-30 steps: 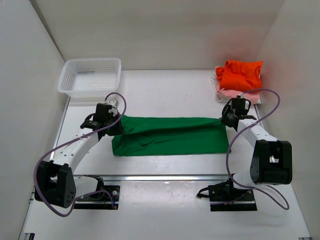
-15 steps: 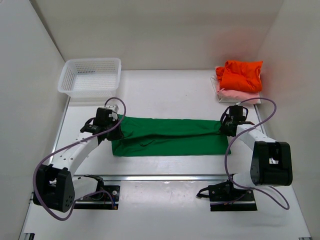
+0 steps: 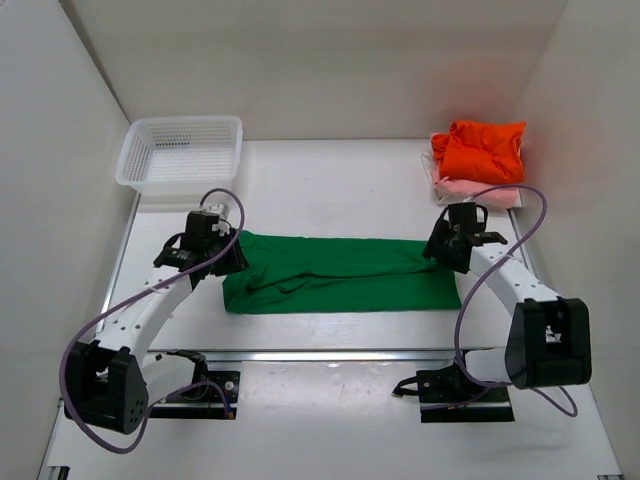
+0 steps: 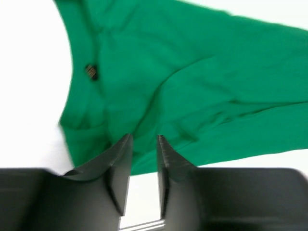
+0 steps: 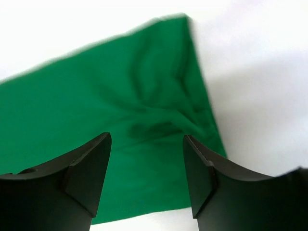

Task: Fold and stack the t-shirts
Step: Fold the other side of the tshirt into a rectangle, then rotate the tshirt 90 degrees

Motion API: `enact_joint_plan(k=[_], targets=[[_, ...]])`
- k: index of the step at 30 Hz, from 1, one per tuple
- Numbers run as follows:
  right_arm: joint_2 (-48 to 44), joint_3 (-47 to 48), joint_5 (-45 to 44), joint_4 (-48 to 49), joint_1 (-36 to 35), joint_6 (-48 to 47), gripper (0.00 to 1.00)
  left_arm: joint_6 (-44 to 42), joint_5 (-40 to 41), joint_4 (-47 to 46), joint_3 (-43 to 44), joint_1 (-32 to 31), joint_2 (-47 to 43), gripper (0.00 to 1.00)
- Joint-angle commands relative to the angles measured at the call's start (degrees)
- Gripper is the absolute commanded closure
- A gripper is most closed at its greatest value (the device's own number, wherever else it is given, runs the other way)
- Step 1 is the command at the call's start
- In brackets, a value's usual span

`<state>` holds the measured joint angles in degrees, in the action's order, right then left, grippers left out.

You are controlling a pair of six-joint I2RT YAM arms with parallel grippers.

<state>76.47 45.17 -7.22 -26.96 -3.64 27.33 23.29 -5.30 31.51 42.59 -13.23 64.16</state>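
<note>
A: Start with the left end effector — how do its fingers stand?

B: Drawn close, with only a narrow slot between them and nothing caught in it. Through the slot I see the green t-shirt and a strip of the white desk.

A: And the right end effector?

B: Spread wide, with nothing between its two fingers. A corner of the same green cloth lies beneath it. Whether either end effector touches the fabric, I cannot tell.

A: Where does the green t-shirt lie?

B: Flat on the desk, folded into a long band running left to right across the middle. The left end effector is at its far left corner and the right one at its far right corner — one arm at each end. The cloth is creased along its length, and the left wrist view shows a small dark label on it.

A: The other shirts?

B: In the far right corner of the desk. The orange t-shirt lies crumpled on top of the pink t-shirt, of which only the near edge shows. Both are apart from the green one.

A: Anything else?

B: A white mesh basket stands upright in the far left corner, beyond the left arm.
</note>
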Motion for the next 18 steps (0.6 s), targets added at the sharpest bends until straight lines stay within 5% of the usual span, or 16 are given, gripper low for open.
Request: enact_joint_plan(k=[1, 10, 14, 18], targets=[[-2.7, 3.8, 3.9, 6.0, -0.1, -3.4, 0.42, 2.1, 0.2, -2.6, 4.3, -3.1, 1.8, 0.64], [17.7, 13.2, 9.8, 5.7, 0.6, -7.3, 0.54, 4.4, 2.3, -7.0, 9.1, -10.0, 28.2, 0.69], [22.6, 13.8, 5.8, -0.7, -3.0, -4.9, 0.62, 3.7, 4.1, -4.0, 19.4, -10.7, 39.3, 0.72], [18.6, 5.8, 1.6, -4.2, -8.8, 2.1, 0.62, 2.3, 4.6, 2.4, 38.8, -9.4, 51.2, 0.76]])
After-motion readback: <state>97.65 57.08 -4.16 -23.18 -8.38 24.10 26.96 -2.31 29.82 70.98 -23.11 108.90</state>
